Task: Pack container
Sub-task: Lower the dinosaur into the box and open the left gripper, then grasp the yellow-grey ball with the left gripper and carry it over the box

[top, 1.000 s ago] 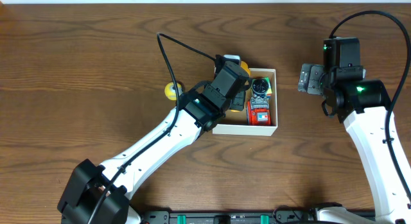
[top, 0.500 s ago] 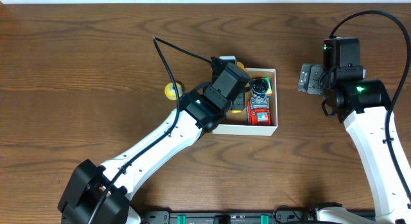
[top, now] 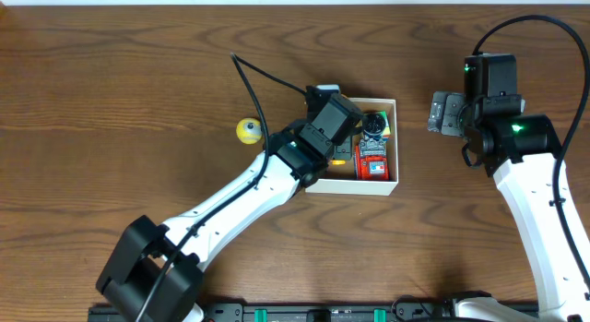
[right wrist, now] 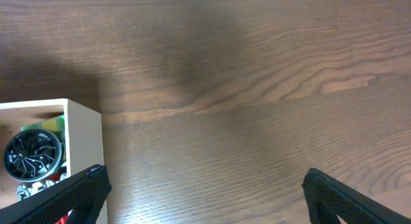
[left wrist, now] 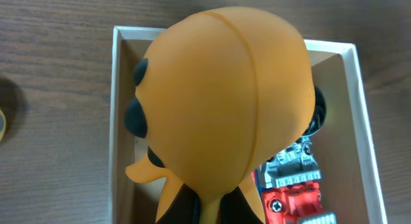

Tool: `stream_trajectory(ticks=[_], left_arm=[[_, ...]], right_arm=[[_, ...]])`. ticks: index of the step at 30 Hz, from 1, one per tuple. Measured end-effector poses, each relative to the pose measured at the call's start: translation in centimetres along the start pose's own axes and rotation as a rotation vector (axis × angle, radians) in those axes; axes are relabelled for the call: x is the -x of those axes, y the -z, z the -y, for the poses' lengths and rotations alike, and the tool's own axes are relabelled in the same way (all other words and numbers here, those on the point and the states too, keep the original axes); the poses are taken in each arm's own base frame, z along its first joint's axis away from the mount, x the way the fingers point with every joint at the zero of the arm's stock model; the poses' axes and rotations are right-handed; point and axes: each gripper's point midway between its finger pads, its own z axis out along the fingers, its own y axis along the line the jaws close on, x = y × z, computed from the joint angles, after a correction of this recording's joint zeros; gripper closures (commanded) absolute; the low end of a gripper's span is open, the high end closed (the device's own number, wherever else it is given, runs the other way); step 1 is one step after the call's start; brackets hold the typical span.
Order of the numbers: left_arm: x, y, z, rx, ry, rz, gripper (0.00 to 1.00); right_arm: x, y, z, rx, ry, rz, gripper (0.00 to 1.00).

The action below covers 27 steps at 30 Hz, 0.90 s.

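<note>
Your left claw [top: 333, 125] is clenched on an orange toy [left wrist: 225, 95], held over the container [left wrist: 118, 128], which sits mid-desk [top: 111, 91]. 1 red toy [left wrist: 293, 202] lies inside. 1 yellow ball [top: 246, 129] rests outside, near its left wall. Your right claw [right wrist: 205, 185] stands released over the desk, right of the container.

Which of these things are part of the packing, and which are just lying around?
In the job: box; orange toy in left claw; red toy and black wheel inside box.
Lying about: yellow ball on table, perhaps next; right claw, open, idle.
</note>
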Motion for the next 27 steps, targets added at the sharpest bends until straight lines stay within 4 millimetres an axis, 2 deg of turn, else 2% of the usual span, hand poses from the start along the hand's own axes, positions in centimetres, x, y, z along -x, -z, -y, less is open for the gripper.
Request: stream_trajectory(ticks=[4, 6, 7, 10, 11, 18, 22, 24, 27], left_arm=[[-0.6, -0.9, -0.2, 0.014, -0.004, -0.017, 0.94], [-0.9, -1.3, -0.3, 0.021, -0.006, -0.026, 0.83], [-1.0, -1.5, -0.4, 0.025, -0.007, -0.031, 0.74], [-1.1, -1.7, -0.5, 0.028, -0.006, -0.034, 0.65], [-1.1, -1.7, -0.5, 0.028, -0.005, -0.034, 0.55], [-1.4, -1.6, -0.8, 0.044, -0.014, -0.043, 0.53], [-0.8, -1.3, -1.4, 0.074, -0.025, -0.017, 0.53], [0.0, -0.5, -1.6, 0.09, -0.045, 0.017, 0.53], [1.9, 2.0, -2.3, 0.124, -0.077, 0.092, 0.53]], right_arm=[[0.0, 0.0, 0.0, 0.0, -0.001, 0.0, 0.01], [0.0, 0.0, 0.0, 0.0, -0.001, 0.001, 0.01], [0.0, 0.0, 0.0, 0.0, 0.0, 0.0, 0.01], [0.0, 0.0, 0.0, 0.0, 0.0, 0.0, 0.01], [0.0, 0.0, 0.0, 0.0, 0.0, 0.0, 0.01], [0.0, 0.0, 0.0, 0.0, 0.0, 0.0, 0.01], [0.0, 0.0, 0.0, 0.0, 0.0, 0.0, 0.01], [0.0, 0.0, 0.0, 0.0, -0.001, 0.0, 0.01], [0.0, 0.0, 0.0, 0.0, 0.0, 0.0, 0.01]])
